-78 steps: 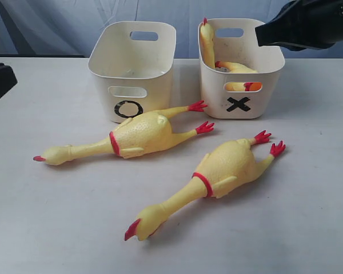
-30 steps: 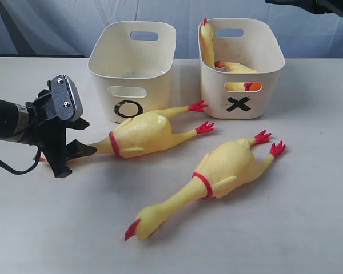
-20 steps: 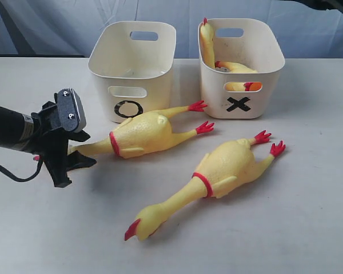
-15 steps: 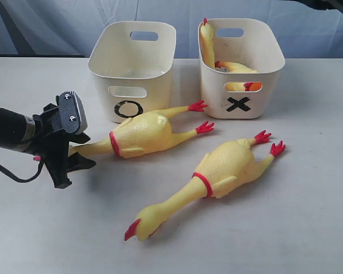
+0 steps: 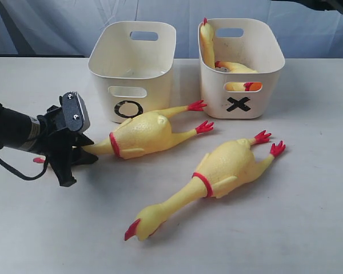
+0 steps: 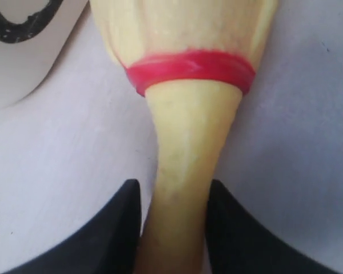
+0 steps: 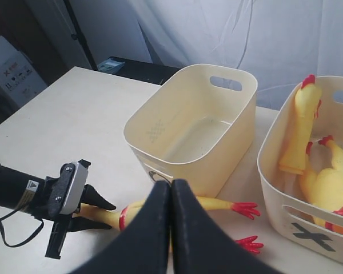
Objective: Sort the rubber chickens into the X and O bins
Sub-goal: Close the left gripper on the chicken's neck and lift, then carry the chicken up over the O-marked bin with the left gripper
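Note:
Two rubber chickens lie on the white table. The left chicken (image 5: 140, 134) rests in front of the O bin (image 5: 160, 85), feet towards the bins. My left gripper (image 5: 87, 152) is open and straddles its neck (image 6: 188, 160) just behind the red band, both fingers close against it. The second chicken (image 5: 228, 165) lies diagonally before the X bin (image 5: 268, 85). Two more chickens (image 5: 206, 43) are inside the X bin. The O bin holds none. My right gripper (image 7: 171, 188) is shut and empty, high above the bins.
A blue-grey curtain hangs behind the table. A dark edge of the right arm (image 5: 326, 4) shows at the upper right of the exterior view. The left arm's cable (image 5: 14, 171) trails on the table at the left.
My left gripper has come in from the left, dropped to the table and slid forward over the left chicken's neck. The right arm has pulled up almost out of the exterior view.

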Robot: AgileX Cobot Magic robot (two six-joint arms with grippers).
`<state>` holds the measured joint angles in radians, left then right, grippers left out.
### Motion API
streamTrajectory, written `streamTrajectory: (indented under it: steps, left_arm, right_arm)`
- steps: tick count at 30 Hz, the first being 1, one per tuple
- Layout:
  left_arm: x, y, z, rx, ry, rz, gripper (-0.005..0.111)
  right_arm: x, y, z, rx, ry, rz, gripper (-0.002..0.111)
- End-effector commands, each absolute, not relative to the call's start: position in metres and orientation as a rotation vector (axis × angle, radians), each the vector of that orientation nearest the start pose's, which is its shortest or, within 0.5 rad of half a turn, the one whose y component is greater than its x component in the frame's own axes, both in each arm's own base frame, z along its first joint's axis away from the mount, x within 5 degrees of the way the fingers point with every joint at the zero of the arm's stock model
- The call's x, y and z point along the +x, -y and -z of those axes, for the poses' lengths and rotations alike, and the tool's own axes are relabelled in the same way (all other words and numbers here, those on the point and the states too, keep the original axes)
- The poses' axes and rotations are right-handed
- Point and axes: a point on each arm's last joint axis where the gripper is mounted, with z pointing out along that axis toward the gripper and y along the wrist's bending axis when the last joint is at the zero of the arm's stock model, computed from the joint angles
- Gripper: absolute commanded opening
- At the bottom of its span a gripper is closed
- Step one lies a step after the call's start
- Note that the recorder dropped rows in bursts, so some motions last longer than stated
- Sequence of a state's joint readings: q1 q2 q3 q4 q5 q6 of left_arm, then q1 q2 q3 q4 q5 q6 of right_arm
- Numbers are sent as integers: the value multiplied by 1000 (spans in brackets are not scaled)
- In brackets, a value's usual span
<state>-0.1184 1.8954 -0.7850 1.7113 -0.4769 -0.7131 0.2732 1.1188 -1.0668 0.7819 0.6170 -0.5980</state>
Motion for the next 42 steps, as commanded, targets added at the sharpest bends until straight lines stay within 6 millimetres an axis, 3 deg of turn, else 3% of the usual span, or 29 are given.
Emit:
streamTrajectory:
  steps: [1,7,17,27,37,42]
  left_arm:
    - [307,80,-104,1443,-2040,294,17]
    - [307,80,-110,1366,-2083,314,0]
    - [304,78,-159,1139,-2103,311,0]
    - [293,87,-190,1122,-2003,438,0]
    - [282,85,-228,1009,-1954,435,0]
    - [275,81,-250,982,-1897,349,0]
  right_arm:
    - [215,-99,-390,-463,-1966,-651,0]
    - [215,-99,-390,-465,-1967,-652,0]
    - [215,-99,-390,-465,-1967,-652,0]
    - [215,-99,-390,-465,-1967,-652,0]
    - [215,-99,-390,-465,-1967,-652,0]
    - [215,-99,-390,-461,-1967,-661,0]
